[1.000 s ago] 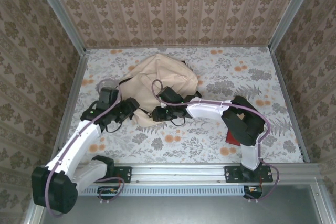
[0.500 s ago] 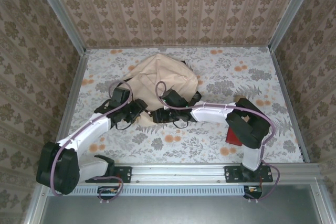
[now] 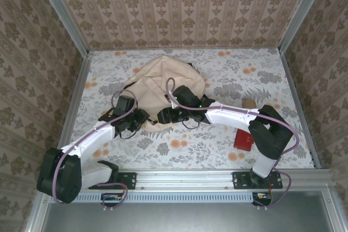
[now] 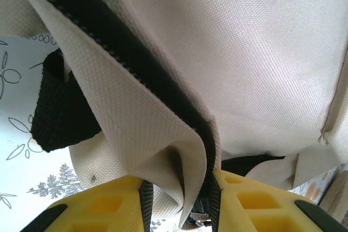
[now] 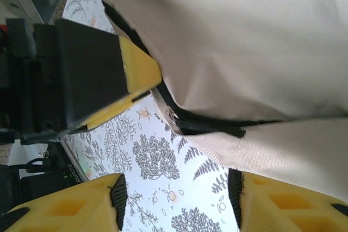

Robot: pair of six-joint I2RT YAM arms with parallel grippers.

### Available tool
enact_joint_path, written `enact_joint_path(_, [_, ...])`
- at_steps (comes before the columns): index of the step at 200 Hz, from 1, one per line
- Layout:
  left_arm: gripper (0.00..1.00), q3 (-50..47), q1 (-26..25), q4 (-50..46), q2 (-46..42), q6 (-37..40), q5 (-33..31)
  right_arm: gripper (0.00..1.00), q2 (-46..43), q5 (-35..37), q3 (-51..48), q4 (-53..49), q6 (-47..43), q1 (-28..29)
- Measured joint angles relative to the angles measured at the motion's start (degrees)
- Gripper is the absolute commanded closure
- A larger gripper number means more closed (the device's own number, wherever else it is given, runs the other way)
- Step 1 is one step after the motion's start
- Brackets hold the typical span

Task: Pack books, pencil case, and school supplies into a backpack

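Cream-beige soft fabric backpack (image 3: 169,81) on the floral worktop (image 3: 217,146), dark zipper edge (image 4: 163,97) newly pinched by the tightened left pincer (image 4: 179,199) and just freed by the widened right pincer (image 5: 176,205): suggests a hand-over to hold its mouth open.

Overhead, I had soft, even light across the counter (image 3: 190,148), with faint, diffuse shadows lying on it. My wrist views ran brighter: the backpack (image 4: 244,52) cloth washed nearly white, its weave sharp, while the closest foreground at the bottom blurred.
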Motion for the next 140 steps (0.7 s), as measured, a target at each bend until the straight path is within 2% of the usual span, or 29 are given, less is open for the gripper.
enact_joint_path(66, [0.62,0.0,0.0,-0.3,-0.9,0.0,0.0,0.29,9.3,-5.1,11.5,-9.3,-13.0,-0.6])
enact_joint_path(96, [0.61,0.0,0.0,-0.3,-0.9,0.1,0.0,0.26,11.9,-7.1,15.2,-14.1,-19.3,-0.6])
enact_joint_path(140, [0.59,0.0,0.0,-0.3,-0.9,0.1,0.2,0.27,15.7,-7.7,20.2,-19.4,-27.1,-0.6])
